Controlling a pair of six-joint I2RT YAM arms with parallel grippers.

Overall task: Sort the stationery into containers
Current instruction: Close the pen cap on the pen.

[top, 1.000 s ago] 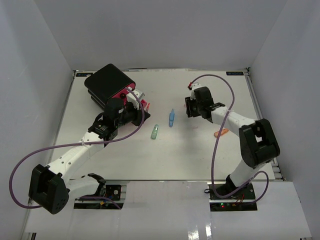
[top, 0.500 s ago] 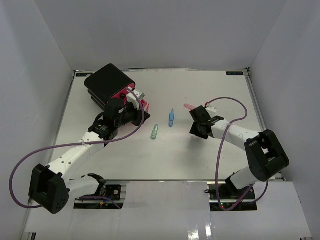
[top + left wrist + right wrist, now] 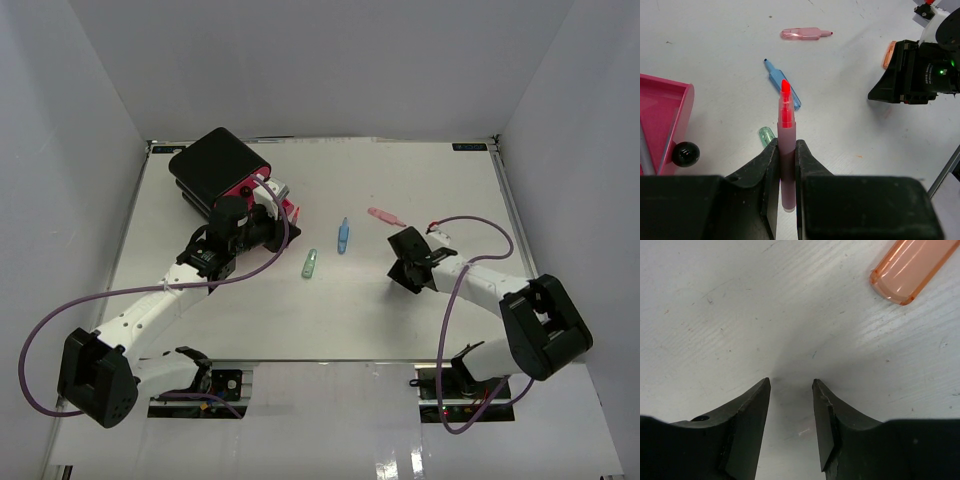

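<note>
Right gripper [image 3: 791, 382]: jaws part-spread, empty; orange piece [image 3: 910, 265] lies beyond, off-centre.
Risk: closing here probably pinches nothing.
Left gripper [image 3: 787, 150]: pinching red-tipped highlighter [image 3: 785, 117] near its tail, beside open pink drawer [image 3: 670, 84].
Risk: tail grip may let it swivel, missing the drawer.
Views: overhead hides the orange piece behind the right arm; wrist cameras show it.

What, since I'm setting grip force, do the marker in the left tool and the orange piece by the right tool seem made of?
The marker looks like plastic: frosted pink barrel, matte, neon red tip. The orange piece is probably plastic too: translucent, glossy, with a light streak along it.
</note>
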